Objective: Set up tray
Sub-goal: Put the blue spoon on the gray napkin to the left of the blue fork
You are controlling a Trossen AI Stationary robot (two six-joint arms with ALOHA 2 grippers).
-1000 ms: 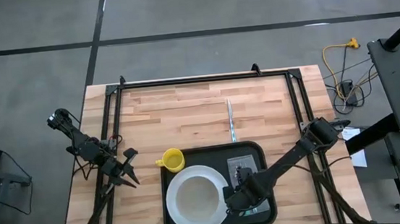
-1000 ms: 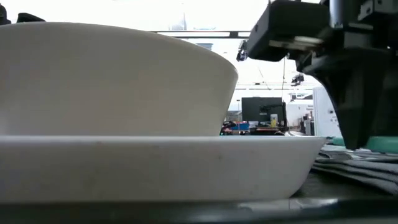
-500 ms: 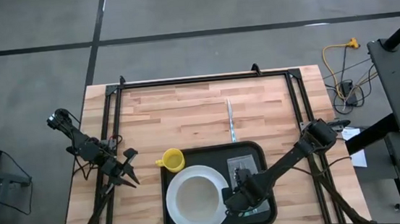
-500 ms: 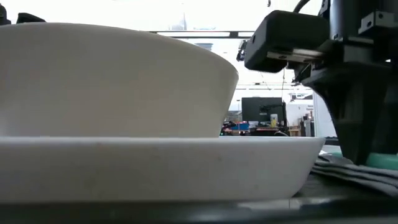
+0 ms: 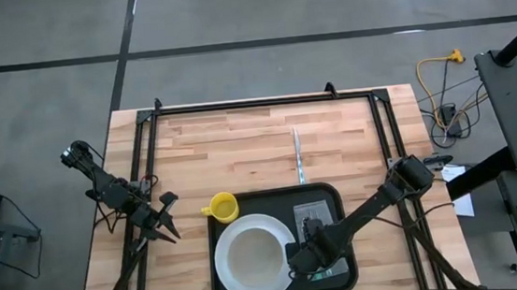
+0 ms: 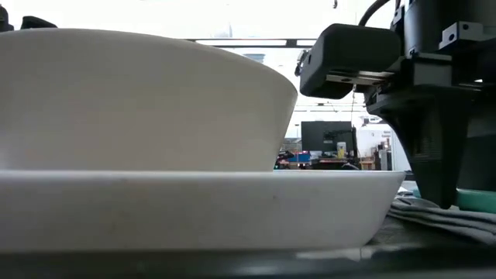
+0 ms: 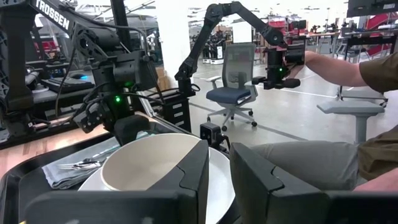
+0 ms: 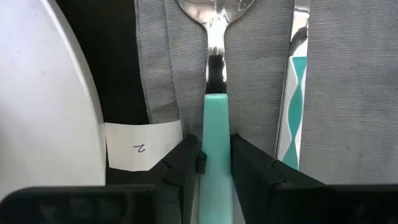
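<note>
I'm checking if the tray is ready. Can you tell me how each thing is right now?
tray: on the table, loaded
plate: on the tray, bowl on it
bowl: upright, empty
napkin: flat on the tray
teal spoon: on the napkin, between the right gripper fingers
yellow cup: upright, on the tray
left gripper: idle, slightly open

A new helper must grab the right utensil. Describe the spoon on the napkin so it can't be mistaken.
Start at the black tray near the table's front edge and go to the grey napkin on the side away from the white plate. The spoon lies on that napkin, its teal handle between the fingers of the right gripper. Its handle is solid teal, while the utensil beside it is patterned teal and white.
</note>
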